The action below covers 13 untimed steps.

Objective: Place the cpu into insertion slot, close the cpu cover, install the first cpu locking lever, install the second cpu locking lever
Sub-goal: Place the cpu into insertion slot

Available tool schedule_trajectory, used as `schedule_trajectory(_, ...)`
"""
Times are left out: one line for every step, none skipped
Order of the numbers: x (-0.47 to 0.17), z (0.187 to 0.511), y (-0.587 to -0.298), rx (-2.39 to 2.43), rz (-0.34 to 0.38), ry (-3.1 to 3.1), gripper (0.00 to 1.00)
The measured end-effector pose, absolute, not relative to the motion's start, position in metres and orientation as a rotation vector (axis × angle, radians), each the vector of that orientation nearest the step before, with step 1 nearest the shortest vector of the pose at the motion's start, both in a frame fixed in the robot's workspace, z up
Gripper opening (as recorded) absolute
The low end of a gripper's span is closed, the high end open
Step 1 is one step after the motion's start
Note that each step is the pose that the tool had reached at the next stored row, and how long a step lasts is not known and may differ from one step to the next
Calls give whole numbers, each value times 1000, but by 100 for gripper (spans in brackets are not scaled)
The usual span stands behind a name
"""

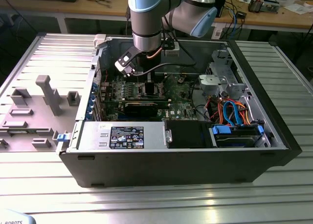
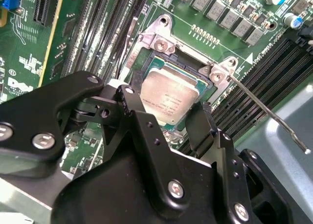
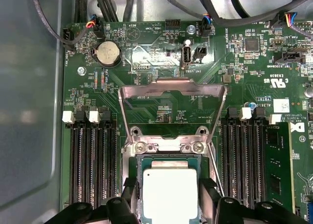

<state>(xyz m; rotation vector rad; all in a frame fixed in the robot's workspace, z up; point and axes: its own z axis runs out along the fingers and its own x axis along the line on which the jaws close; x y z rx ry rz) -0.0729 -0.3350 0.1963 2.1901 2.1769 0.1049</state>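
The hand point(image 3: 169, 200) hides the near edge of the cpu point(image 2: 171, 99), straddling two opposite sides. The cpu sits in the insertion slot point(image 3: 168, 158), cpu cover point(image 3: 171, 89) raised. The arm point(image 1: 146, 18) reaches straight down.

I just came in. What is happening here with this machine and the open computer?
A robot arm reaches down into an open computer case. Its end effector is at the cpu, which lies in the insertion slot or just above it; I cannot tell if it is fully seated. The cpu cover is open, swung up away from the slot. One locking lever sticks out to the side, not latched.
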Motion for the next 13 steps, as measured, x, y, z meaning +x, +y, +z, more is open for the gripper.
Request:
schedule_trajectory(-73, 196, -335, 2190, 105, 2177, 61)
schedule_trajectory(-73, 196, -335, 2190, 105, 2177, 61)
schedule_trajectory(-73, 196, -335, 2190, 105, 2177, 61)
schedule_trajectory(-73, 197, -335, 2190, 105, 2177, 61)
schedule_trajectory(-73, 198, -335, 2190, 105, 2177, 61)
schedule_trajectory(-73, 198, -335, 2190, 105, 2177, 61)
schedule_trajectory(-73, 198, -335, 2190, 105, 2177, 61)
schedule_trajectory(-73, 198, -335, 2190, 105, 2177, 61)
schedule_trajectory(-73, 198, -335, 2190, 105, 2177, 61)
schedule_trajectory(-73, 198, -335, 2190, 105, 2177, 61)
schedule_trajectory(-73, 197, -335, 2190, 105, 2177, 61)
schedule_trajectory(-73, 196, -335, 2190, 104, 2177, 61)
schedule_trajectory(-73, 195, -335, 2190, 104, 2177, 61)
